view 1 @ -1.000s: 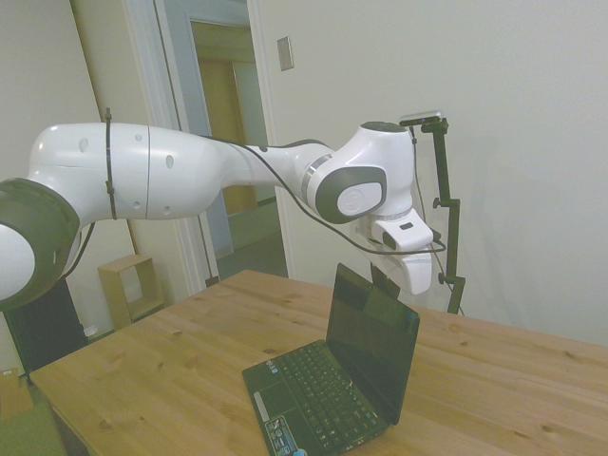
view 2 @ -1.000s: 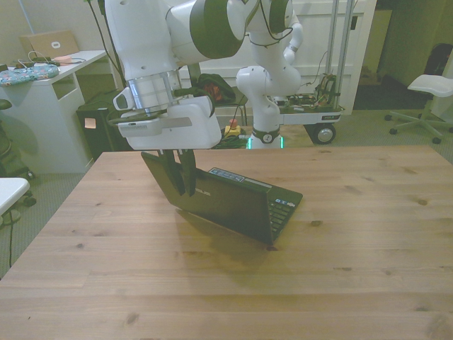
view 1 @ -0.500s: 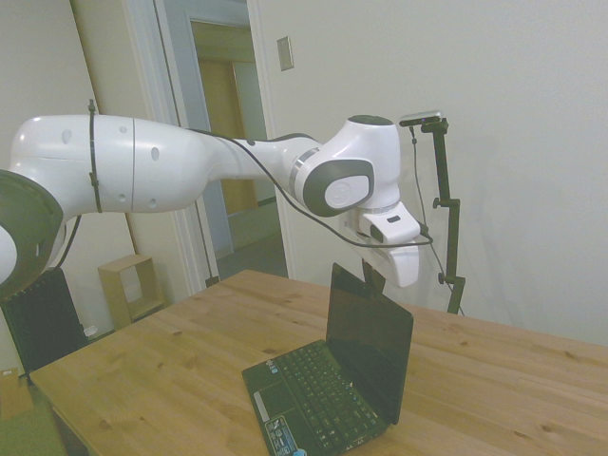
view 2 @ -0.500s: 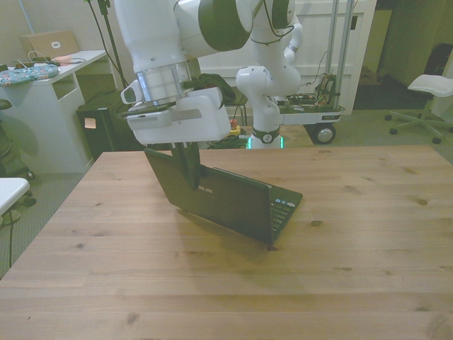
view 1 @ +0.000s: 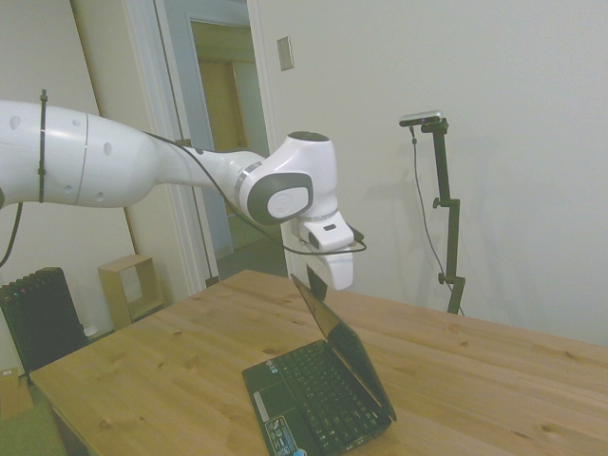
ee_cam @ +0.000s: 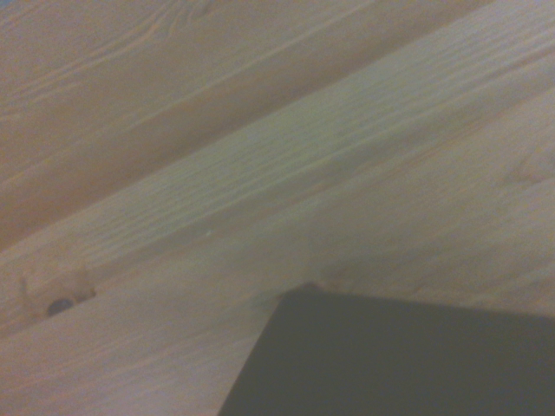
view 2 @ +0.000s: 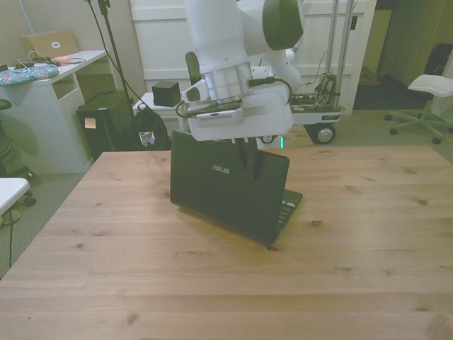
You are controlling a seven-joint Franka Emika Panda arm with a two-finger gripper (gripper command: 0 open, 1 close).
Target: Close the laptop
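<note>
The small black laptop (view 1: 323,394) sits open on the wooden table (view 1: 161,366). Its lid (view 1: 350,350) leans forward over the keyboard, roughly half way down. In the front view the lid's back (view 2: 219,195) faces the camera with a pale logo. My gripper (view 2: 249,154) hangs behind the lid's top edge, its dark fingers together and pressed on the lid's back. The side view shows the gripper (view 1: 318,284) right at that upper edge. A dark corner of the laptop (ee_cam: 399,360) fills one part of the blurred wrist view over wood grain.
Behind the table in the front view stand a white desk (view 2: 42,85), a black bin (view 2: 106,120), a wheeled cart (view 2: 315,110) and an office chair (view 2: 433,85). The side view shows a radiator (view 1: 38,318) and a small wooden shelf (view 1: 128,285) near a doorway.
The gripper has swept toward the front view's right, pushing the lid from past upright to leaning over the keyboard. The laptop's base has stayed put.
</note>
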